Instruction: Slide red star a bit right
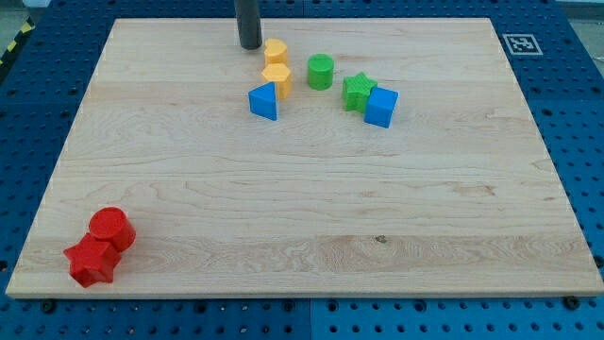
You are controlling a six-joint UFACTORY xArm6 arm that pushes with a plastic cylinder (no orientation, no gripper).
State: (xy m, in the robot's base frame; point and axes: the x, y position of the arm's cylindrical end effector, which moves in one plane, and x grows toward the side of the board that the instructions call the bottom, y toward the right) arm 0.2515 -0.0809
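Observation:
The red star (91,261) lies at the board's bottom left corner, touching a red cylinder (112,228) just above and to its right. My tip (249,45) is near the view's top, left of centre, far from the red star. It stands just left of a yellow block (275,52).
A second yellow block (277,77) and a blue triangular block (264,100) sit below the first yellow one. A green cylinder (321,71), a green star (358,91) and a blue cube (381,106) lie to their right. The wooden board (311,198) rests on a blue pegboard.

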